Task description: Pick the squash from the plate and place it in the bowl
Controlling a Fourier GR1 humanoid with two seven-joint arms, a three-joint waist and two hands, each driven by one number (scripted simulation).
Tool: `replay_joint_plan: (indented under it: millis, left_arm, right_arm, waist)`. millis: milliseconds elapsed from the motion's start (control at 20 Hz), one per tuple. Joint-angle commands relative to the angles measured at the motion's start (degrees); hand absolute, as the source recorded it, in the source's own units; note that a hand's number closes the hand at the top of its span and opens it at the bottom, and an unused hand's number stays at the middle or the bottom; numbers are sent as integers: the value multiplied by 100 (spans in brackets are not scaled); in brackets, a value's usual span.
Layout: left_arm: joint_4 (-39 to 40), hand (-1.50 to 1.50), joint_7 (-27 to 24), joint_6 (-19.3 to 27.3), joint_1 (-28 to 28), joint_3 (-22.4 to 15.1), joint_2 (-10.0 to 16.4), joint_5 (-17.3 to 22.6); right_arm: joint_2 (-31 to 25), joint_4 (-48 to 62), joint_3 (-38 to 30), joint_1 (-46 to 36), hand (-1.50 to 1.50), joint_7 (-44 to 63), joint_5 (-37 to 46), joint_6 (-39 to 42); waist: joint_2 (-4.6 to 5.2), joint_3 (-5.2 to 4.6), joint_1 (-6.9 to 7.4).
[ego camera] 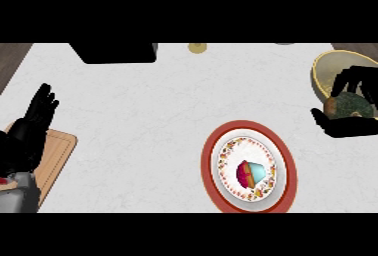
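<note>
While the right hand [344, 129] clasps the squash [348, 106], the bowl [323, 64] lies just above it. Far left, the left hand [35, 117] rests, fingers straight.

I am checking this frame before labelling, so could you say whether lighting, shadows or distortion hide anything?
In the head view the counter is evenly lit, without glare; in the head view the round plate looks stretched taller than wide, and the black right hand merges with the dark squash it curls round by the bowl.

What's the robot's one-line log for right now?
right hand: curled round squash, at bowl edge | left hand: open, resting at left | plate: cupcake, no squash
</note>
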Motion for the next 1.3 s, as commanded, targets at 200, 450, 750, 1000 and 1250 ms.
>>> replay_joint_plan:
  millis: [200, 450, 750, 1000, 1250]
  left_arm:
    - [-92, 0, -41, 9, -47, -128, -134, -147]
    - [207, 0, -198, 117, -73, -241, -339, -322]
    - [-225, 0, 216, -37, -137, -108, -163, -177]
    - [73, 0, -78, -96, -302, -18, -144, -128]
    - [160, 0, 222, -86, -697, -123, -139, -208]
  right_arm:
    - [-572, -37, -1388, -407, 150, 333, -1016, 559]
    - [-935, 1242, -1630, -635, 150, -410, -1176, 296]
    - [-1034, 3192, -1534, -1354, 150, -1119, -1021, -457]
    - [-1146, 5171, -1438, -2238, 150, -1758, -622, -1289]
    - [-1580, 6591, -1676, -2528, 150, -2812, -626, -1695]
  waist:
    - [47, 5, 160]
    - [62, 6, 183]
    - [67, 8, 245]
    - [126, 13, 382]
    - [155, 23, 404]
